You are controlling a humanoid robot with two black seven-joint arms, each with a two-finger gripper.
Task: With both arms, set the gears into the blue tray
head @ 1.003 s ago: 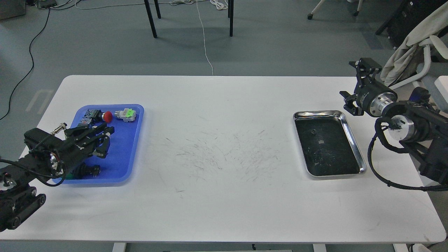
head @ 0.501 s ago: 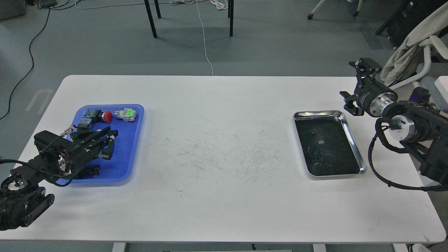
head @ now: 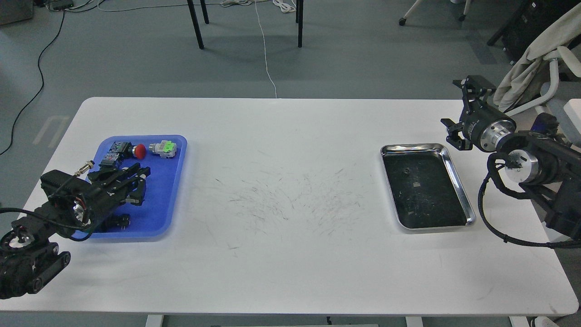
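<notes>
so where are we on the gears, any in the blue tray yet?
Can't confirm any. The blue tray shows only a red push button and other small electrical parts. The left end effector hovers over it, and whether it holds anything is unclear. One small dark gear-like piece sits in the steel tray. The right end effector is open beyond that tray. At least that piece is left.

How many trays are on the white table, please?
2. The bright blue plastic tray lies at the left side; the shiny steel tray with a dark inside lies at the right.
</notes>
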